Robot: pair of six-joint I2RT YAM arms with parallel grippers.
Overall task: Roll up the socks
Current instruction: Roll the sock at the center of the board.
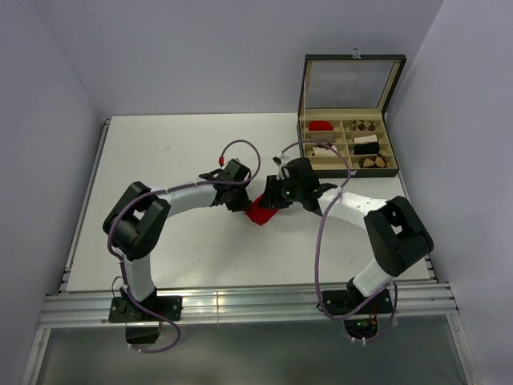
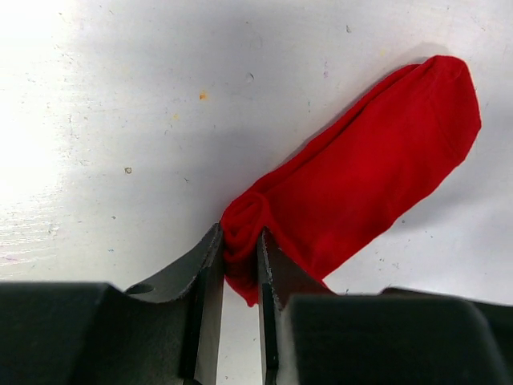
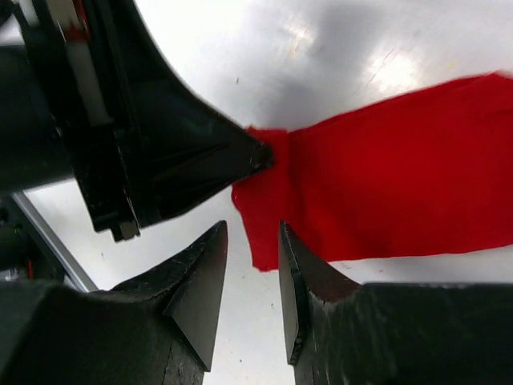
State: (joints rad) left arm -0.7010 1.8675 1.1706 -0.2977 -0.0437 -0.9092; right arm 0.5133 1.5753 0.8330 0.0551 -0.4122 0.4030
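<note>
left end effector [image 2: 239, 245] narrow, pinching the bunched end of the red sock [image 2: 369, 176]. we see the rest of the sock lying flat mid-table [image 1: 160, 249], well apart from every edge. right end effector [image 3: 250, 233] partly open over a corner of that same end, jaws not closed on it. bare table left and near; compartment box [image 1: 353, 148] at the far right corner.

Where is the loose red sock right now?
In the top view the red sock lies on the table near the middle, between the left gripper, which pinches one end, and the right gripper; the open box sits farther back on the right.
</note>
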